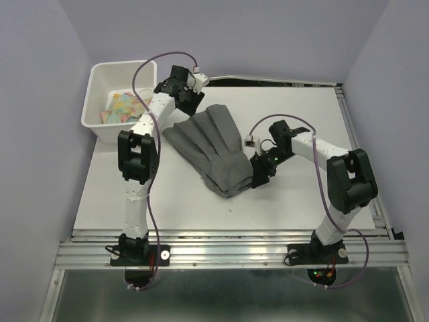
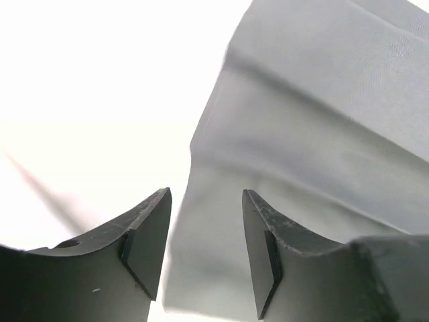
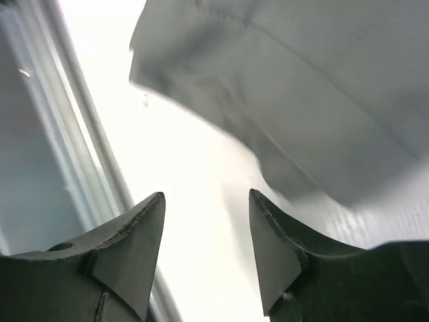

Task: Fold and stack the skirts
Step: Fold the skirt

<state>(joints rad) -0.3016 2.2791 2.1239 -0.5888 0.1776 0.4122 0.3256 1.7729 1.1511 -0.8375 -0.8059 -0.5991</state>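
Top external view has the skirt (image 1: 208, 144) spread flat near the middle of the white surface (image 1: 301, 114). Its broader pleated end points to the upper left of the frame, and a thicker, layered-looking end points to the lower right. A white bin (image 1: 124, 64) with colourful contents sits in the upper left corner, apart from the cloth.

In the left wrist view the left hand (image 2: 206, 194) stands about half open. The cloth's edge shows beyond the gap between its fingers, and nothing is pinched. In the right wrist view the right hand (image 3: 207, 194) is parted about as far, with only bare surface between its fingers. The skirt's edge lies just beyond, toward the upper right of that frame, so this hand holds nothing either.

The skirt looks soft, light and limp. It will likely sag wherever it is not supported, its pleats may splay, and it may slide a little on the smooth top. The best hold is probably at the edges, with each hand nipping a corner of the same end through all layers. That way the cloth lifts evenly and can be laid over itself. A grab in the middle would probably just bunch it.
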